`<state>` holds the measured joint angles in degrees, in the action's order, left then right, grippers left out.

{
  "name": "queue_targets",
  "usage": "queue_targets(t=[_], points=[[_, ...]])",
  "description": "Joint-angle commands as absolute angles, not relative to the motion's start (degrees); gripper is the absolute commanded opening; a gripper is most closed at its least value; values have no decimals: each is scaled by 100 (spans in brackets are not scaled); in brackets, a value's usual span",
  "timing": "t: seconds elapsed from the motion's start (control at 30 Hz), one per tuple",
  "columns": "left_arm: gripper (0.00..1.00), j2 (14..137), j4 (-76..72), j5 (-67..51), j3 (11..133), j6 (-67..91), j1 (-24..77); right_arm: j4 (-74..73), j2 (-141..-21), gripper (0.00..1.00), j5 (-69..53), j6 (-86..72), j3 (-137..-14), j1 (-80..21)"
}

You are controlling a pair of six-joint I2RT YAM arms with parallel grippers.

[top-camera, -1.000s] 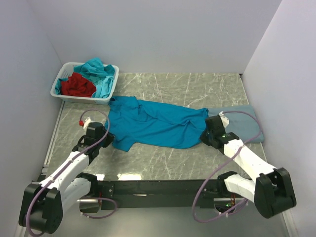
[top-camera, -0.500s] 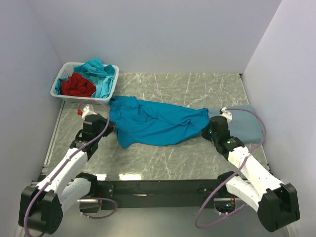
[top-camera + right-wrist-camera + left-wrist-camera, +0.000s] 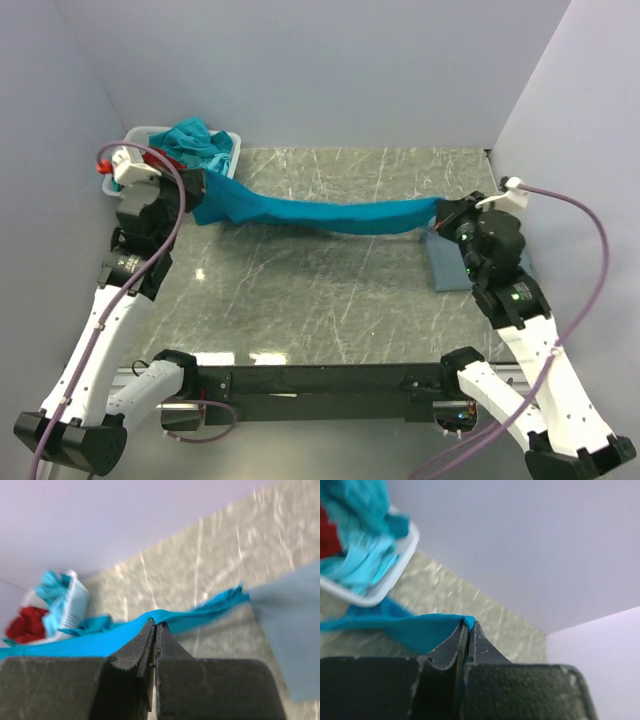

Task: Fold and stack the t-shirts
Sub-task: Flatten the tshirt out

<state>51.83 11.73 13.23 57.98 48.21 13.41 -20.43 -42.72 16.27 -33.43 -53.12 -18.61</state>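
Change: the bright teal-blue cloth t-shirt (image 3: 330, 215), crumpled on the grey marbled table (image 3: 320, 300) a second ago, now hangs stretched across mid-frame.
Left gripper (image 3: 192, 196): pinched on one end, upper left by the white slatted plastic basket (image 3: 236, 150).
Right gripper (image 3: 443, 212): clamped on the other end (over the folded slate-blue t-shirt (image 3: 445, 270)).
Meaning: probably ready to lay flat for folding.

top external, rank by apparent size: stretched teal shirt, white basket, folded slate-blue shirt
1. teal shirt: clearly the largest.
2-3. white basket and slate-blue shirt: both are partly hidden and their visible areas look alike, so I won't rank them.
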Motion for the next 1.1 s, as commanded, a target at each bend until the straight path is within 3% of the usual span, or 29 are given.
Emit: queue_targets(t=[0.0, 0.47, 0.73, 1.07], points=[[1, 5203, 1283, 1556, 6652, 4500, 1327, -2311, -4061, 0, 1907, -3033, -5914, -1881], [1, 4931, 1670, 1363, 9165, 3595, 1327, -3471, -3639, 0, 1670, -2514, -8041, -1890], [1, 4869, 2021, 888, 10667, 3121, 1327, -3858, -3296, 0, 696, -2558, -8982, -1890], [2, 4720, 2109, 703, 11127, 2936, 1327, -3911, -2945, 0, 526, -2575, -9203, -1881]])
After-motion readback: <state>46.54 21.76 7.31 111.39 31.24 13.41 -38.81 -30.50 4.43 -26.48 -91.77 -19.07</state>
